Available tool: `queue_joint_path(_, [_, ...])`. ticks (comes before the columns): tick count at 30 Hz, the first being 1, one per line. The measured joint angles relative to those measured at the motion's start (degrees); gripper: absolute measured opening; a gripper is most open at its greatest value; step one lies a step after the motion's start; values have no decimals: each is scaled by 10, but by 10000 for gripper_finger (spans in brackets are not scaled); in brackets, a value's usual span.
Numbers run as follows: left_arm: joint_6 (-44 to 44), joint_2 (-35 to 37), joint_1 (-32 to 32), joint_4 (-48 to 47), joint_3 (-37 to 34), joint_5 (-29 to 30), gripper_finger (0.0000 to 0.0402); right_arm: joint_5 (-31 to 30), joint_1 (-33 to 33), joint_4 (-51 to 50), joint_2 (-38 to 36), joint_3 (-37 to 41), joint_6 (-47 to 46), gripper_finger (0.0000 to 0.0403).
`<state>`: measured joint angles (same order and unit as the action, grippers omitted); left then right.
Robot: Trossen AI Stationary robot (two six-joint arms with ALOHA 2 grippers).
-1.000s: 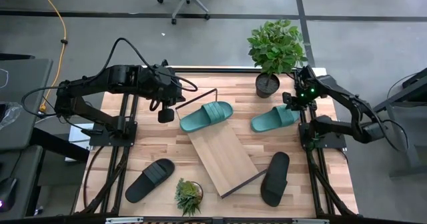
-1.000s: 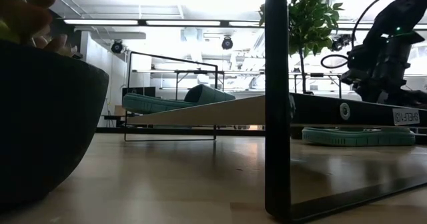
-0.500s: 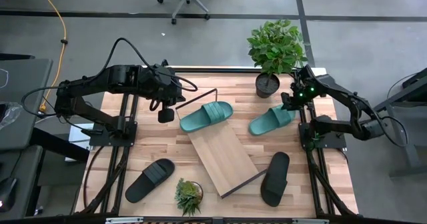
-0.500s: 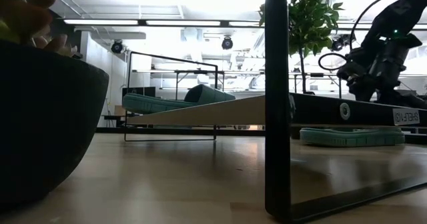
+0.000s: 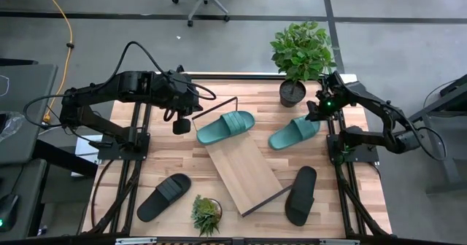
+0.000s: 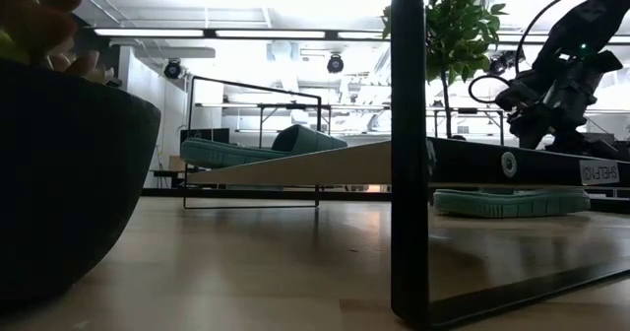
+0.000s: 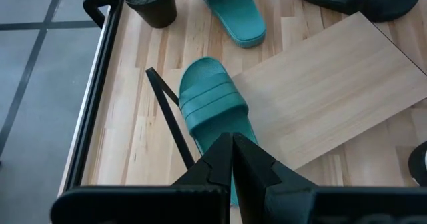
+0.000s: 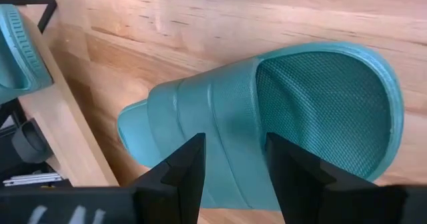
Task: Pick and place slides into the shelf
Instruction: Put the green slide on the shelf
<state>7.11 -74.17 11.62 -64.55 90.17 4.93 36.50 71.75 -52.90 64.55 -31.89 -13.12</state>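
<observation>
While the left gripper (image 5: 182, 125) hangs unmoved over the far left of the counter (image 5: 182, 157), jaws clenched on nothing, the only change over the last second is on the right. Going left to right:

One black slide (image 5: 164, 197) lies on the near left of the counter, untouched, with a small potted plant (image 5: 206, 213) just to its right.

The shelf (image 5: 243, 169) sits mid-counter, its board slanted. One teal slide (image 5: 225, 127) already rests on its far, raised end, in the same position as a second ago, so one of four is judged placed.

The second teal slide (image 5: 294, 131) lies on the counter right of the shelf, near the large potted plant (image 5: 299, 55). It has shifted leftward, toward the shelf, and turned slightly. The low view confirms the sideways shift and shows it flat on the counter, not lifted.

The right gripper (image 5: 318, 111) stands over this slide's strap end and has followed it leftward. In the right wrist view its jaws are spread, one finger (image 8: 179, 171) over the ribbed strap, grasping nothing that can be confirmed. The slide is judged to be nudged or lined up for pickup, not yet carried.

The second black slide (image 5: 300, 195) lies near right, untouched.
</observation>
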Motion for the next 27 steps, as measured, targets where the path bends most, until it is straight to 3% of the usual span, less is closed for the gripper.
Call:
queue_joint_path(12, [0,0,0,0,0,0,3,75,-2,45,0,31,-38,147])
queue_joint_path(20, [-1,0,0,0,0,0,3,30,-2,49,-1,31,-49,147])
queue_joint_path(27, [-1,0,0,0,0,0,3,27,-2,69,-1,31,-50,147])
